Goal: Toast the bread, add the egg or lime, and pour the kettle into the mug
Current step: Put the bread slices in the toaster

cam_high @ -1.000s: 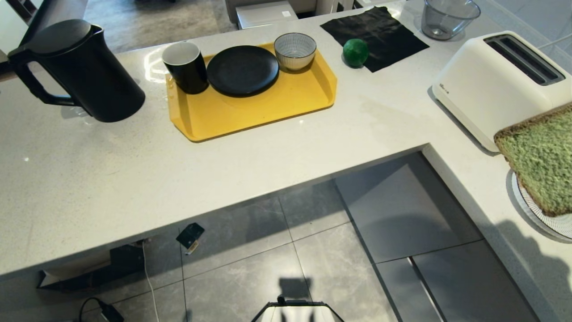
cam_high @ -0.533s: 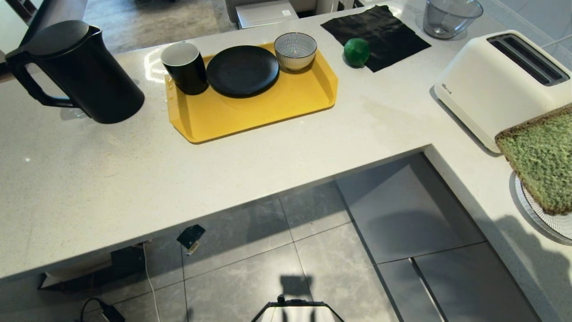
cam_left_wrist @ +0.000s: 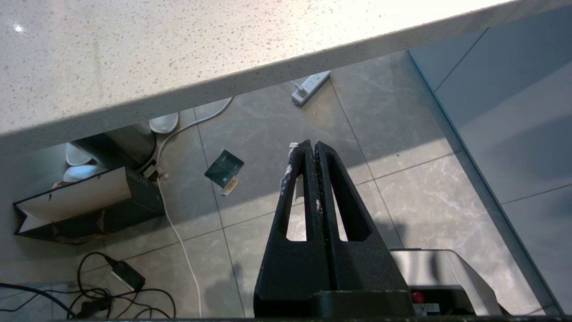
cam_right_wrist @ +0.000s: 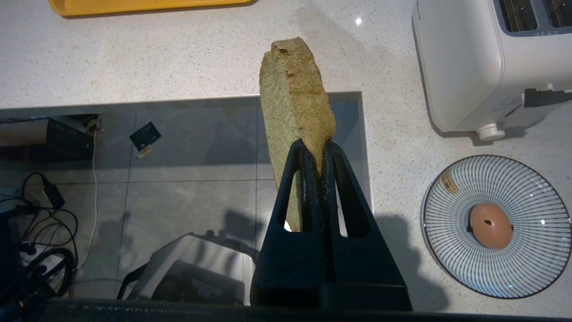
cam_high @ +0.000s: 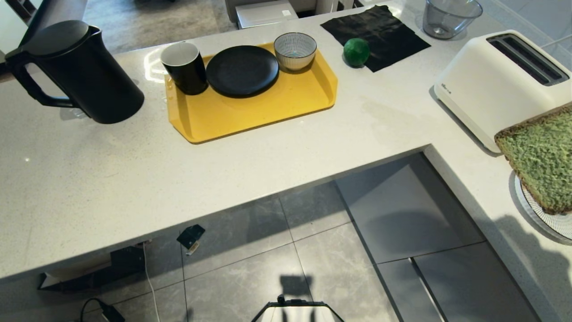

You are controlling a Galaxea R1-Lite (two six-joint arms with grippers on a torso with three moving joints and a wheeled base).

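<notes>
Bread in the air, toaster not yet loaded

The right tool (cam_right_wrist: 316, 150) is clamped on the bread (cam_right_wrist: 295, 103), held edge-on above the counter (cam_high: 134, 179) near the toaster (cam_high: 500, 80), whose slots look empty. The left tool (cam_left_wrist: 311, 150) hangs pressed together, holding nothing, over the floor. Left to do: toasting, the egg (cam_right_wrist: 490, 225) on its striped plate (cam_right_wrist: 527, 268) or the lime (cam_high: 356, 52), and pouring the kettle (cam_high: 78, 71) into the mug (cam_high: 184, 67).
</notes>
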